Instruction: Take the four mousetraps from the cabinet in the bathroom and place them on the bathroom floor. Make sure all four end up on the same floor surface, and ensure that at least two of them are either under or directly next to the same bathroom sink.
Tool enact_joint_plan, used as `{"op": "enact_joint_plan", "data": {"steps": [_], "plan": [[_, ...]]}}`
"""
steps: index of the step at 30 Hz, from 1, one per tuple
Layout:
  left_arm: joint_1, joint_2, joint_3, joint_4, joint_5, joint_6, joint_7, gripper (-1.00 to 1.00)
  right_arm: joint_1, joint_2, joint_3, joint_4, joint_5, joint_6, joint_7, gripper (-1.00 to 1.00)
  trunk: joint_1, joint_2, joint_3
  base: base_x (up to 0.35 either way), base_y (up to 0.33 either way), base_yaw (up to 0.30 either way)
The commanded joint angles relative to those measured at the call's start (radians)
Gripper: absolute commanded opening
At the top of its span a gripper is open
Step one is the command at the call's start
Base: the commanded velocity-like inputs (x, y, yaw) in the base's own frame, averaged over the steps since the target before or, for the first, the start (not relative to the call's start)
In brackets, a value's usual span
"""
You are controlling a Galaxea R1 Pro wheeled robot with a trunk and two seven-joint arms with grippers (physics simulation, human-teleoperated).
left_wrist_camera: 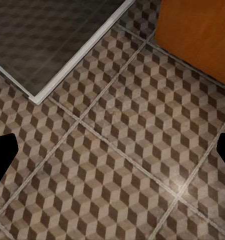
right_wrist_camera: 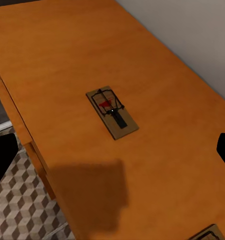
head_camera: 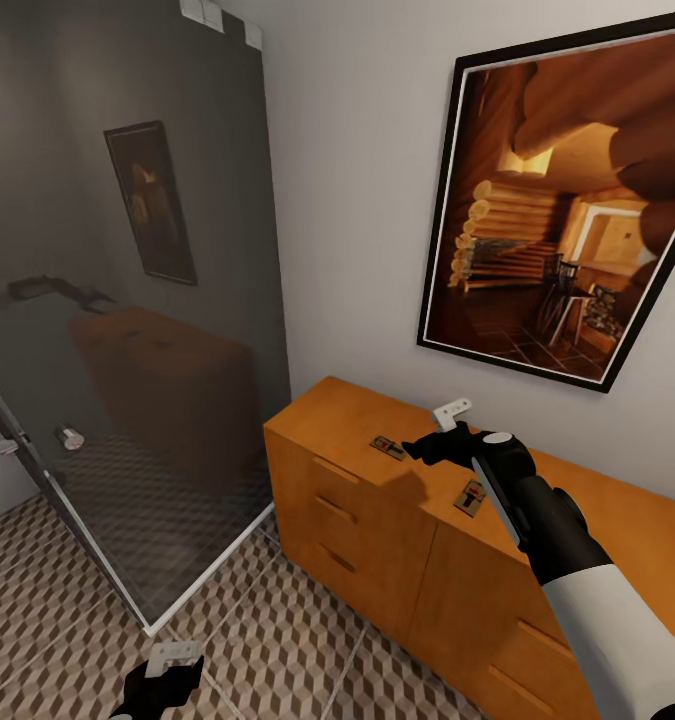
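Cabinet (head_camera: 397,520): orange-brown, set against the white wall in the lower right of the head view, drawer fronts facing the room.

Traps: two are seen on the cabinet top. The first trap (head_camera: 387,447) lies flat just left of the right gripper (head_camera: 439,443); in the right wrist view it sits at frame centre (right_wrist_camera: 112,112), wire bar and red spot upward. The second trap (head_camera: 470,497) lies beside the forearm, nearer the front edge (a corner is caught at the bottom edge of the right wrist view (right_wrist_camera: 208,235)). The other two traps cannot be placed from these frames.

Right gripper: held above the cabinet top, jaws spread wide, nothing between them; the first trap is not yet touched.

Left gripper (head_camera: 162,675): low at the bottom left of the head view, over the floor (left_wrist_camera: 122,150); jaws apart and empty, as shown by the dark tips at both side edges of the left wrist view.

Shower glass (head_camera: 127,300): dark panel at left, its white sill meeting the tiles.

Risks, as judged: the trap is thin and flat, so closing jaws may skid over it or push it toward the cabinet edge; a descent off-centre could nudge it onto the tiles unplaced, far from the sink.
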Motion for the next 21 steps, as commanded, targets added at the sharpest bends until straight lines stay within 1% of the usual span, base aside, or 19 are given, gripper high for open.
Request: {"op": "enact_joint_plan", "data": {"steps": [1,21], "plan": [[-0.002,0.000,-0.009,0.004,0.009,-0.007,-0.002,1.00,-0.001,-0.001,0.001,-0.001,0.009,0.004,0.007,1.00,0.001,-0.002,-0.002,0.000,0.000,0.000],[-0.002,-0.001,-0.009,0.004,0.009,-0.007,-0.002,1.00,-0.001,-0.001,0.001,-0.001,0.009,0.004,0.006,1.00,0.001,-0.002,-0.002,0.000,0.000,0.000]]}}
